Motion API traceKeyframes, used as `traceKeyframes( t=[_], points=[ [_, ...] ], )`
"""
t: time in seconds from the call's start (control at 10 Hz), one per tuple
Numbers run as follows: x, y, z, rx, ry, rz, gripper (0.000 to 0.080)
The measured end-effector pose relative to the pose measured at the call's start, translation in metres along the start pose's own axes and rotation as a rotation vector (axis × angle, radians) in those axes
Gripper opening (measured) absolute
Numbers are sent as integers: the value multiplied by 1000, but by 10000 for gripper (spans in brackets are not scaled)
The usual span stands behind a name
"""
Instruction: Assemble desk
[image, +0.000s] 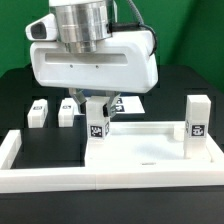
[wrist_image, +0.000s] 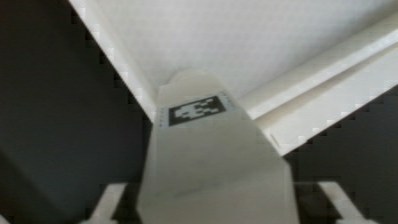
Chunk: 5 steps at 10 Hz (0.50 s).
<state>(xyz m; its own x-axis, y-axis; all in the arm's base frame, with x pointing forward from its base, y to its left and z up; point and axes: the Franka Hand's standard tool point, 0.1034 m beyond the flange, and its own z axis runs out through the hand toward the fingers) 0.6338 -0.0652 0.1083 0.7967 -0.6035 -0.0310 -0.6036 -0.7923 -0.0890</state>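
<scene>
The white desk tabletop (image: 140, 155) lies flat with its raised rim up. One white tagged leg (image: 97, 126) stands upright at its near corner on the exterior view's left. Another leg (image: 197, 118) stands at the near corner on the right. My gripper (image: 96, 104) hangs straight over the left leg, its fingers astride the leg's top. In the wrist view the leg (wrist_image: 210, 150) fills the space between the fingers (wrist_image: 114, 200). The gripper (wrist_image: 217, 208) is closed on the leg. The tabletop (wrist_image: 231, 40) lies beyond the leg.
Two loose tagged legs (image: 39, 110) (image: 67, 110) lie on the black table at the exterior view's back left. The marker board (image: 127, 103) lies behind the gripper. White border bars (image: 14, 150) frame the work area on the left and front.
</scene>
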Motion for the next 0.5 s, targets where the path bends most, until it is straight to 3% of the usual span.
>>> traceKeyframes(
  t=[0.1,0.5],
  points=[
    [0,2,0,-18,-3,35,324],
    [0,3,-1,-20,-1,6,324]
  ],
)
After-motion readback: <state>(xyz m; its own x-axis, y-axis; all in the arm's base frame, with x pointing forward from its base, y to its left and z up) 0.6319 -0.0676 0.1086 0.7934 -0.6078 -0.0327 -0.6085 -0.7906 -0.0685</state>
